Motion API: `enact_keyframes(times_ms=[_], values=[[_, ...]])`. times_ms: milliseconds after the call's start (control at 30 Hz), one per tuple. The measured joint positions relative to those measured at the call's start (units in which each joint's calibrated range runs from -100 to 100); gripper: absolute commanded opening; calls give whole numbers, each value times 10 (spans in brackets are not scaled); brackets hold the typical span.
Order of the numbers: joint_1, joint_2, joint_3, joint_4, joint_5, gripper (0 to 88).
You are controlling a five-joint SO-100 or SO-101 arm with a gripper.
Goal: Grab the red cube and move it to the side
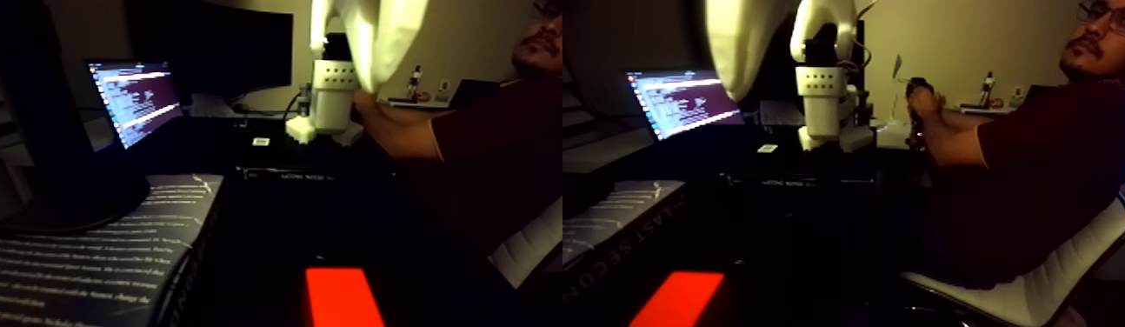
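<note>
The red cube (343, 297) lies on the dark desk (265, 226) at the bottom edge of the fixed view, well below and apart from the white fingers (374, 48), which hang blurred at the top. Whether they are wide or narrow I cannot tell; they hold nothing visible.
</note>
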Motion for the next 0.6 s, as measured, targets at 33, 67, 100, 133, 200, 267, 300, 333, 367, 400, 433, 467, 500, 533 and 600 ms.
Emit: enact_keyframes(times_ms=[33,67,100,133,200,267,300,333,367,400,433,467,500,533,600], values=[[1,20,-23,7,0,56],[2,41,-44,16,0,65],[2,64,-68,25,0,71],[2,86,-90,36,0,79],[2,129,-132,60,0,79],[2,168,-166,73,0,79],[4,188,-180,78,0,80],[8,208,-191,80,0,82],[12,226,-201,80,0,93],[17,244,-210,80,0,117],[21,262,-217,80,0,148],[25,279,-225,80,0,183],[28,294,-233,80,-1,207],[31,307,-240,80,-1,228],[36,326,-250,81,-1,266]])
